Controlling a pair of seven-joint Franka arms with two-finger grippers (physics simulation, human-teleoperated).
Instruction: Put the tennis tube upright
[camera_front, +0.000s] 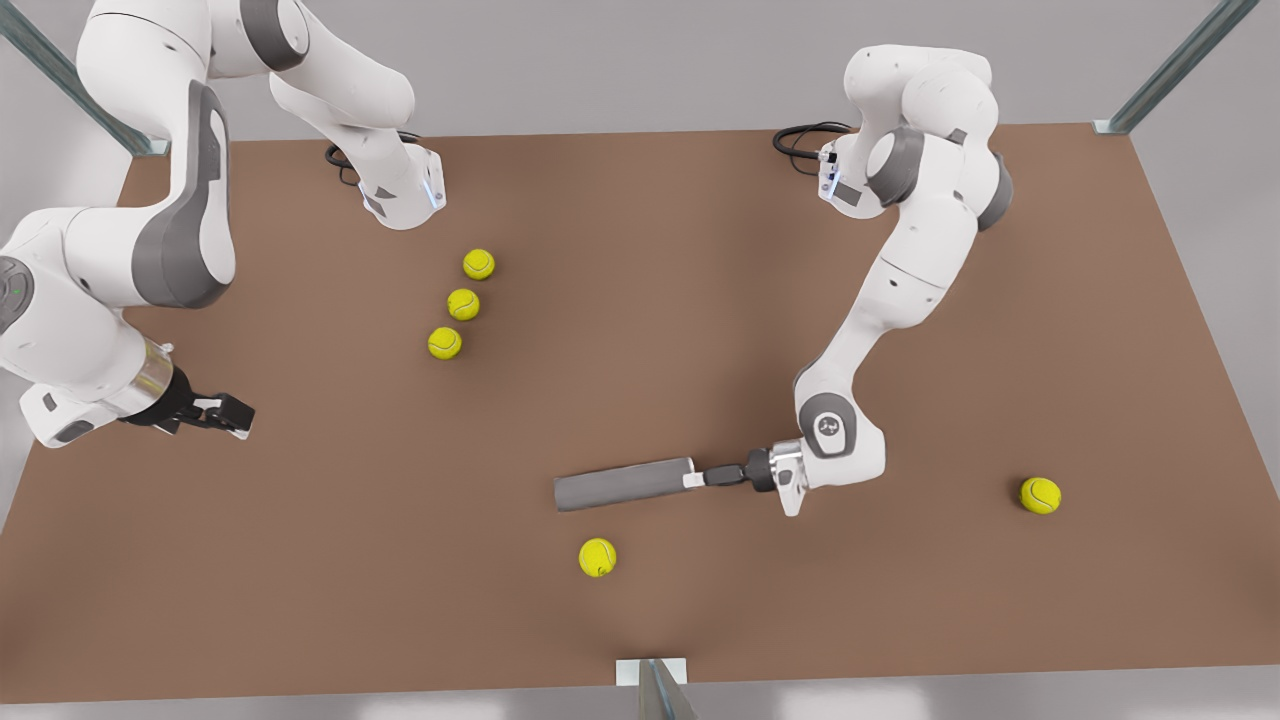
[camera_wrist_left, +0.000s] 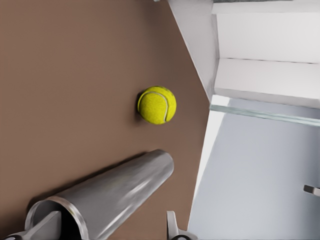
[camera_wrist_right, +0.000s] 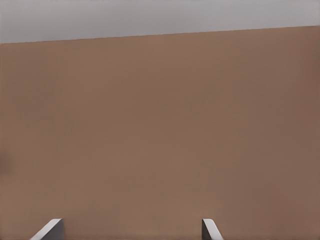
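The tennis tube is a shiny grey cylinder lying flat on the brown table, its silvery rim pointing toward the front view's right. My left gripper, on the arm at the front view's right, sits level at that rim end. In the left wrist view the tennis tube stretches away from the left gripper. One of the fingers is inside the tube's open mouth and the other is outside, well apart, so the gripper is open. My right gripper waits open far off at the front view's left, over bare table.
One tennis ball lies close to the tube on the near side, and it is the tennis ball in the left wrist view. Three balls sit in a row further back, and another ball lies at the front view's right.
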